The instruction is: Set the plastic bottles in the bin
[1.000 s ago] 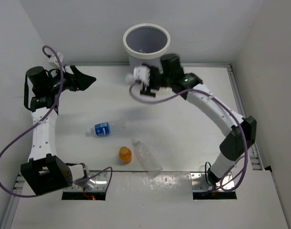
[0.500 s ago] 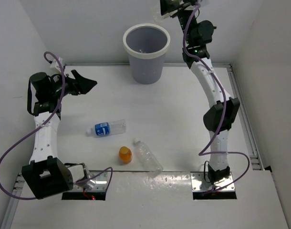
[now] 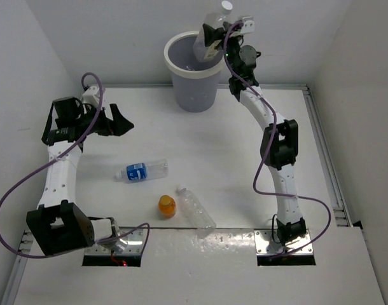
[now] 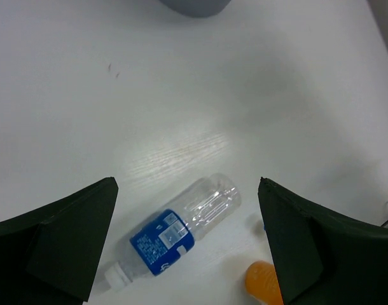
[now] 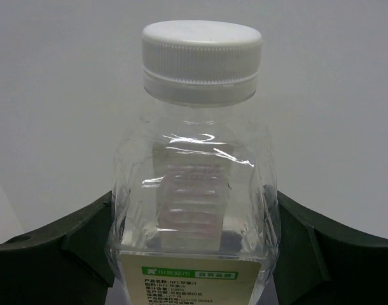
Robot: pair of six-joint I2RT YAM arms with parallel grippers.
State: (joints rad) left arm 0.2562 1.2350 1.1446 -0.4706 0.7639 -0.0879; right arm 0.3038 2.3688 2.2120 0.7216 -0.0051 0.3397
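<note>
Clear, thin plastic and seemingly empty, the cream-labelled bottle (image 5: 194, 190) is clamped between the right jaws. They press its sides just below the shoulder, and the white cap points away from the wrist. The bottle is held aloft with the bin (image 3: 195, 95) beneath those jaws, as far as the top view shows, so a release looks close. From its glinting, slightly dented walls I judge it very light and easily squashed. A harder squeeze would buckle it and the smooth skin could slip, so a moderate hold across the body by the label seems right.

The left jaws stand wide apart with nothing in them, hovering over the surface (image 3: 245, 165). The blue-labelled bottle (image 4: 181, 232) lies on its side below and between them. It is round and would likely roll, so closing across the barrel at the label looks safer than the tapered neck. An orange bottle (image 4: 264, 279) sits just beyond it, and a plain bottle (image 3: 195, 206) lies farther from the left jaws.
</note>
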